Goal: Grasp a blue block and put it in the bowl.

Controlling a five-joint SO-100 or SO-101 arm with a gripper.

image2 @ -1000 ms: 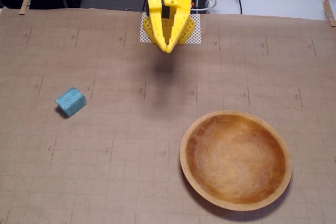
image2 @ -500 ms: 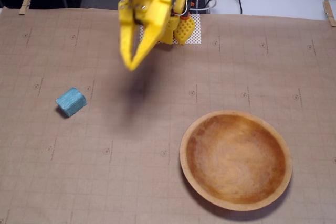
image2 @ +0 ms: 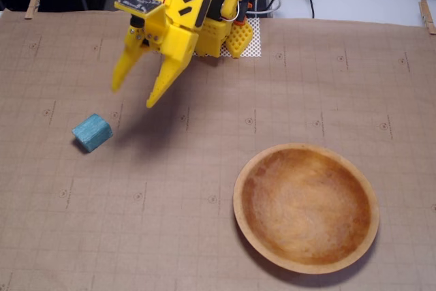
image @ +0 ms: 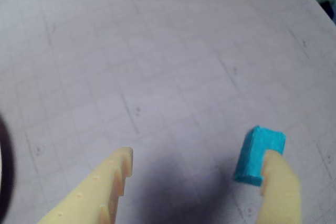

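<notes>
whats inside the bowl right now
Nothing: the bowl shows only its bare orange-brown inside. The blue block sits on the paper, apart from it. No part is covered.

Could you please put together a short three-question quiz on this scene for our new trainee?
1. True or false: the blue block already lies inside the bowl.
2. In the fixed view, the gripper hangs with its jaws: A) shut on the block, B) open and empty, above and to the right of the block, C) open over the bowl.
3. Fill in: in the wrist view, the block shows beside the ____ finger, partly hidden by it.

Key
1. False: it rests on the brown gridded paper, left of the bowl, which is empty.
2. B.
3. Right, as that view shows it.
</notes>
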